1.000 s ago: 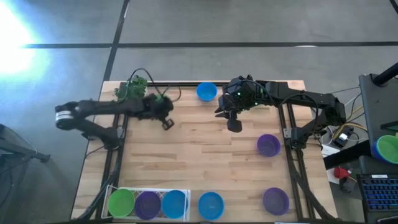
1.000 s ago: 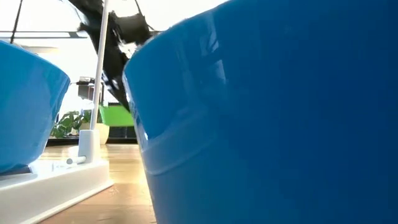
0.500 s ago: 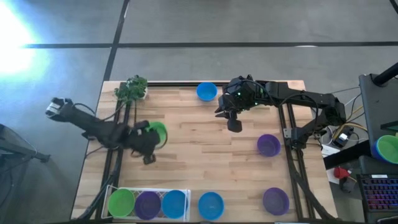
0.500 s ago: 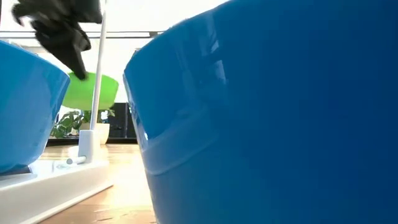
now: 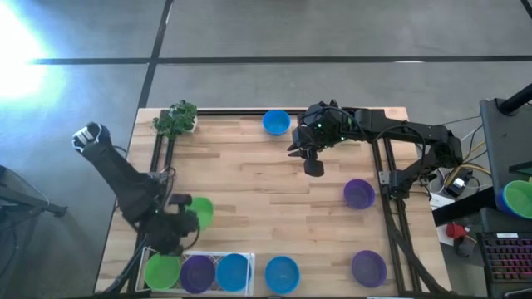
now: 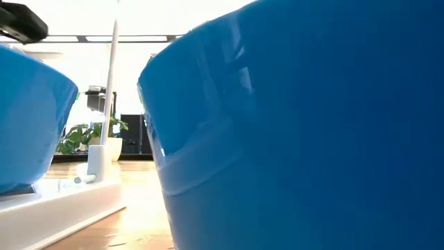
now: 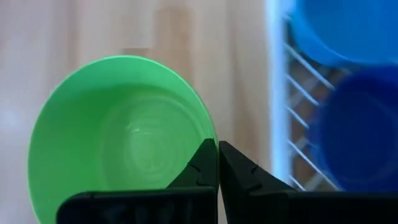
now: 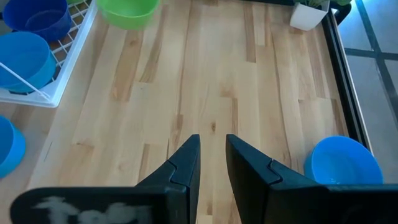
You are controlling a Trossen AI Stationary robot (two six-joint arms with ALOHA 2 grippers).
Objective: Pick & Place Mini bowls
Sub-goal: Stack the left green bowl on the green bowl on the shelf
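While clamped on the green mini bowl's (image 7: 118,134) rim, left gripper (image 7: 217,163) just above white mesh tray (image 5: 245,259).
Right gripper (image 8: 211,155) parted, empty, over bare table (image 5: 266,187).

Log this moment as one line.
left gripper: shut on green bowl, near white mesh tray | right gripper: open, empty, waiting above table

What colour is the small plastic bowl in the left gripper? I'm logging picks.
Bright green: the small round plastic bowl pinched by the left gripper, clearest in the left wrist view.

Grey floor (image 5: 332,33) – glare at corner; wooden table (image 5: 274,208).
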